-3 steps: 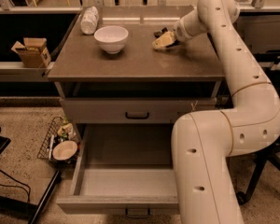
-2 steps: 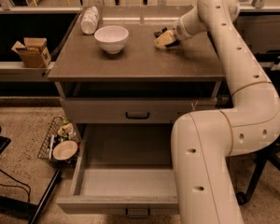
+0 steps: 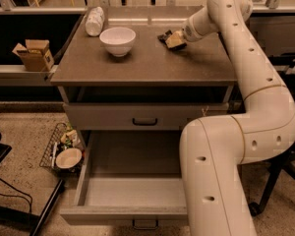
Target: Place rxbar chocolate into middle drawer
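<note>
My gripper [image 3: 171, 38] is low over the back right of the brown cabinet top [image 3: 147, 65]. A small dark flat piece, which looks like the rxbar chocolate [image 3: 163, 35], lies right at its left tip. I cannot tell whether it is gripped or only touched. The middle drawer [image 3: 132, 193] is pulled open below, with a plain grey, empty inside and a dark handle on its front edge. My arm [image 3: 221, 176] covers the drawer's right side.
A white bowl [image 3: 117, 39] and a lying white bottle [image 3: 94, 21] are on the top's back left. A closed drawer [image 3: 145, 118] sits above the open one. A cardboard box [image 3: 34, 54] stands on the left shelf. A wire basket [image 3: 61, 149] sits on the floor at left.
The gripper has shifted slightly toward the back of the top with the dark piece at its tip. The drawers, bowl and bottle have not moved.
</note>
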Motion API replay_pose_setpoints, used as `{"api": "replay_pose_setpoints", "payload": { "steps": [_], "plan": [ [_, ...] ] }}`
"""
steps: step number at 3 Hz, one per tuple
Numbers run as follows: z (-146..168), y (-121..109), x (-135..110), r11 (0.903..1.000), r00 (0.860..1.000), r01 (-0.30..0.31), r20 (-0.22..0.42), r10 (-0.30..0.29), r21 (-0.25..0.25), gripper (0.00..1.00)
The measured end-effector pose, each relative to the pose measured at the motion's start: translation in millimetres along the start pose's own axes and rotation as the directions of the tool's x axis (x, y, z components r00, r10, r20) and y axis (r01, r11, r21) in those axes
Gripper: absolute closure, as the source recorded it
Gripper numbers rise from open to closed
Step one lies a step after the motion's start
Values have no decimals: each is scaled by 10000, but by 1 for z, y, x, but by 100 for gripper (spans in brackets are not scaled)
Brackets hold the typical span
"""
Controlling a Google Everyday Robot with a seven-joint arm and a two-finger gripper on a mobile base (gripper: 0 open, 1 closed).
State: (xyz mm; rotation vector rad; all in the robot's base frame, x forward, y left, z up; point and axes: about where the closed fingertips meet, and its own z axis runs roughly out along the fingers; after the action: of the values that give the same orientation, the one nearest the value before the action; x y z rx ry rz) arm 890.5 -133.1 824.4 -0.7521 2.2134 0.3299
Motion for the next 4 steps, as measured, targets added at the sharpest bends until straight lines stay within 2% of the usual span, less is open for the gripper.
{"api": "replay_pose_setpoints", "payload": {
  "steps": [1,2,3,4],
  "plan": [
    [-34,-7,-9,9999,9997,76,242,-79,151,100],
    [-73,-8,-10,9996,10000,84,-20,-83,272,100],
    [-114,4,6,9993,9927,-272,-1171,301,257,100],
    [-134,18,23,9979,9764,-580,-2070,625,276,100]
  ]
}}
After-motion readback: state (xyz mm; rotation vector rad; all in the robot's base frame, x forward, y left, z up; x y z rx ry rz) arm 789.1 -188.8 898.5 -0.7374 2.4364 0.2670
